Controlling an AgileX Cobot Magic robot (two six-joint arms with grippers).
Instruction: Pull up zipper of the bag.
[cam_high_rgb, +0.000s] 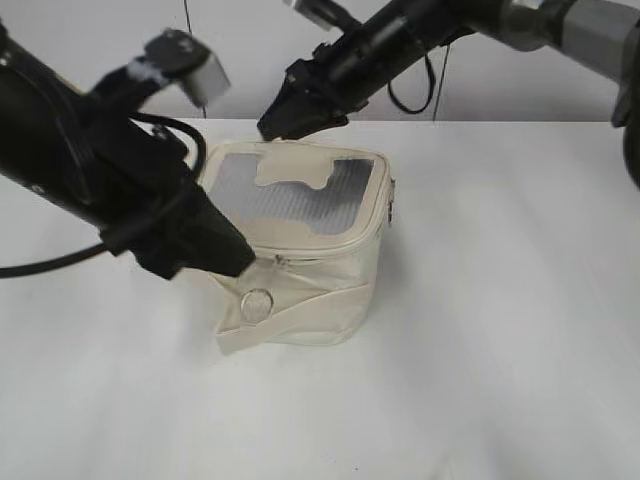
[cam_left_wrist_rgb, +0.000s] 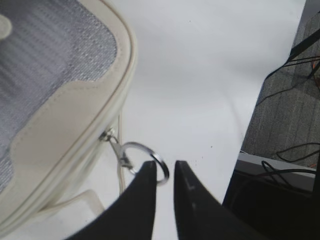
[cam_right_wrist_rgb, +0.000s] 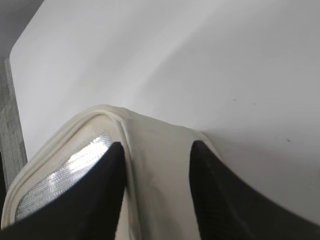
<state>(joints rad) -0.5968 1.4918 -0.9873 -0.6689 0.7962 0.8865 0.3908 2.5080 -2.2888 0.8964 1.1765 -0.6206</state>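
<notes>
The cream bag (cam_high_rgb: 325, 285) stands mid-table, its grey mesh top (cam_high_rgb: 290, 195) facing up. The cream zipper (cam_high_rgb: 330, 248) runs round the top rim. In the left wrist view a silver slider (cam_left_wrist_rgb: 106, 134) sits on the rim of the bag (cam_left_wrist_rgb: 60, 130) with a round ring pull (cam_left_wrist_rgb: 146, 159) dangling from it. My left gripper (cam_left_wrist_rgb: 165, 164) is narrowly open, and the ring's edge lies between its tips. It is at the bag's front left corner (cam_high_rgb: 242, 266). My right gripper (cam_right_wrist_rgb: 157, 146) is open and straddles the back rim of the bag (cam_right_wrist_rgb: 160, 150), seen in the exterior view (cam_high_rgb: 272, 126).
The white table (cam_high_rgb: 500, 330) surrounds the bag. A loose cream strap (cam_high_rgb: 300, 312) wraps the bag's lower front. A second pull hangs at the bag's right side (cam_high_rgb: 392, 208). The table edge, grey floor and cables (cam_left_wrist_rgb: 290, 130) lie to the right in the left wrist view.
</notes>
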